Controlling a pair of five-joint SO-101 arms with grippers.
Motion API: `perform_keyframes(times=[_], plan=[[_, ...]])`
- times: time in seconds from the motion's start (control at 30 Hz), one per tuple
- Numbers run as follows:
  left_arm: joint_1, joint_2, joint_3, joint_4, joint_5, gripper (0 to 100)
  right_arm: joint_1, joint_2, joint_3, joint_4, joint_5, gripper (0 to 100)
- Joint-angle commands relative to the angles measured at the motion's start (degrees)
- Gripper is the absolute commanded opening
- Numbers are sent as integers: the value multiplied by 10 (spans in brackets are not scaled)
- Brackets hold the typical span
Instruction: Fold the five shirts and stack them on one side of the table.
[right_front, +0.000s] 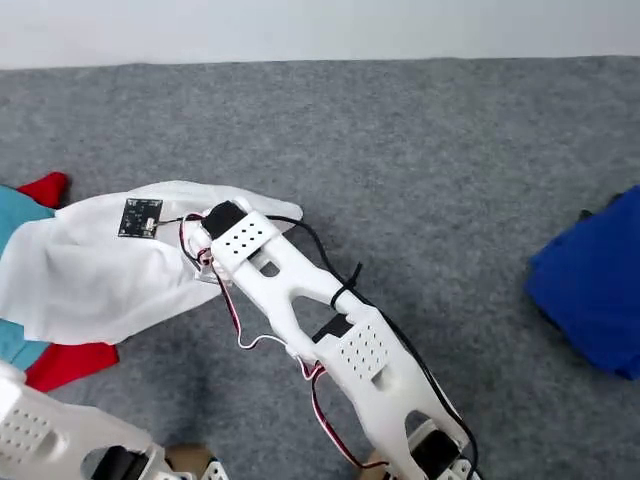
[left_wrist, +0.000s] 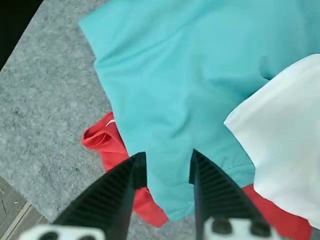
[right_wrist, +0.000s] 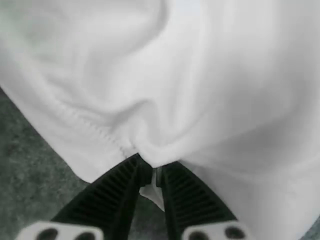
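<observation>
A white shirt (right_front: 90, 270) lies on the grey table at the left, over a teal shirt (right_front: 18, 215) and a red shirt (right_front: 68, 362). My right gripper (right_wrist: 151, 172) is shut on the white shirt's (right_wrist: 190, 85) hem, pinching a fold of cloth; in the high view it sits at the shirt's right edge (right_front: 207, 258). My left gripper (left_wrist: 165, 167) is open above the teal shirt (left_wrist: 195, 85), near the red shirt (left_wrist: 107, 145) and a corner of the white shirt (left_wrist: 285, 130). A folded blue shirt (right_front: 595, 280) lies at the far right.
The grey felt table (right_front: 420, 150) stretches between the shirt pile on the left and the blue shirt on the right. The left arm's base (right_front: 50, 435) stands at the front left corner. A wooden floor edge (left_wrist: 12, 210) shows past the table.
</observation>
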Motion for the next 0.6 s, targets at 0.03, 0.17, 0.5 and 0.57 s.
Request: perform_keyframes(times=[0.03, 0.17, 0.5, 0.57], plan=[[4, -74, 24, 14, 5, 152, 29, -34, -77, 102, 4, 10], [33, -150, 93, 13, 5, 152, 50, -51, -146, 195, 4, 10], [105, -424, 317, 13, 2, 152, 102, -131, -353, 302, 3, 10], [127, -489, 362, 13, 2, 152, 104, -161, -378, 303, 3, 9]])
